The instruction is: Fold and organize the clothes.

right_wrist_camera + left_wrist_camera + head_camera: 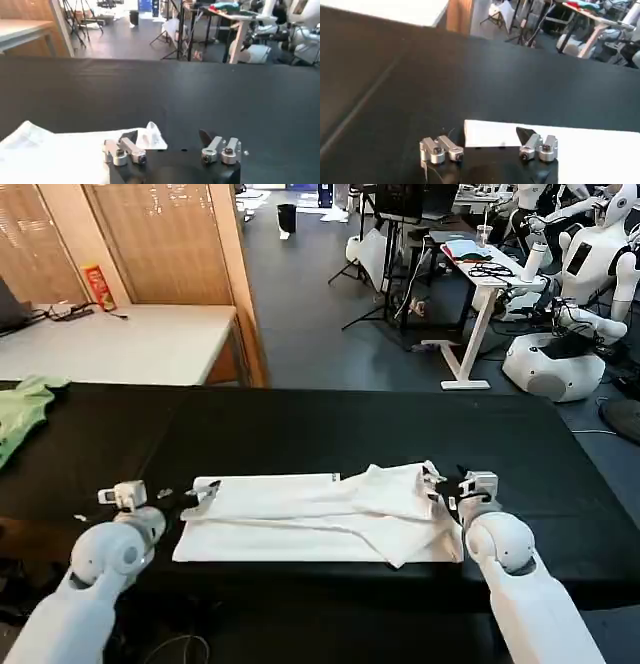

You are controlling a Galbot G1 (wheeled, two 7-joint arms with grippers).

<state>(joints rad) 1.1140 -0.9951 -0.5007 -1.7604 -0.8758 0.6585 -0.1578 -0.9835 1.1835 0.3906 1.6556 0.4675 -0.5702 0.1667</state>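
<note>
Currently my left gripper (200,494) and right gripper (447,487) rest open at opposite ends of the folded white T-shirt (310,514)

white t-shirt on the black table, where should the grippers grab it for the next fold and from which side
Probably at its two short ends. The white T-shirt lies as a long flat band across the black table, so the left gripper suits the flat left corner from outside, and the right gripper the bunched right end, each coming in low along the tabletop.

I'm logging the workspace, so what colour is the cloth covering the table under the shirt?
Black, plain. The table cover shows best in the head view, under the white T-shirt.
</note>
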